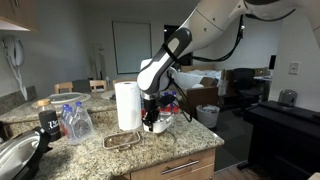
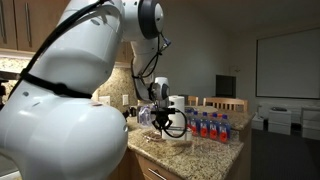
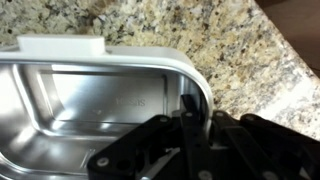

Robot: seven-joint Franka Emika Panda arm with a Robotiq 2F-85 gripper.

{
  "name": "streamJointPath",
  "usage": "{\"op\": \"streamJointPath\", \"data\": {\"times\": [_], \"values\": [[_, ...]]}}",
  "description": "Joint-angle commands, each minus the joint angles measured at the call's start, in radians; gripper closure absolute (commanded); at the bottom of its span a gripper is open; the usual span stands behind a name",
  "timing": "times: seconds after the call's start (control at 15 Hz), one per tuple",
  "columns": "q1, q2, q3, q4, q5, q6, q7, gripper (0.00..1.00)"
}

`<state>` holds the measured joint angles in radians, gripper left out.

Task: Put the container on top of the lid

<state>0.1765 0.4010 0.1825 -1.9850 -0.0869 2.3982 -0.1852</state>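
The container (image 3: 90,95), a shallow whitish tub with rounded corners, fills the left of the wrist view over the granite counter. My gripper (image 3: 186,112) has one finger inside and one outside the tub's right wall and is shut on it. In an exterior view the gripper (image 1: 155,118) holds the tub (image 1: 158,127) just right of the paper-towel roll, at or just above the counter. The lid (image 1: 122,140) lies flat on the counter in front of the roll, left of the gripper. In an exterior view (image 2: 163,118) the gripper hangs low over the counter; the lid is hard to make out there.
A white paper-towel roll (image 1: 127,105) stands close beside the gripper. Clear water bottles (image 1: 76,122) stand to its left, and a large metal pan (image 1: 14,157) sits at the counter's near left end. Small bottles (image 2: 208,125) stand on the counter. The counter edge (image 1: 200,150) is near.
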Motion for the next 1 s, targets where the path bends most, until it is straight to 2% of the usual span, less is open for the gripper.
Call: {"op": "streamJointPath", "data": {"times": [0.0, 0.33, 0.73, 0.93], "values": [[-0.014, 0.047, 0.037, 0.098, 0.094, -0.086, -0.019, 0.96], [-0.020, 0.145, 0.070, 0.240, 0.194, -0.141, -0.042, 0.96], [-0.010, 0.237, 0.092, 0.381, 0.231, -0.212, -0.037, 0.96], [-0.003, 0.250, 0.097, 0.404, 0.247, -0.180, -0.014, 0.96]]}}
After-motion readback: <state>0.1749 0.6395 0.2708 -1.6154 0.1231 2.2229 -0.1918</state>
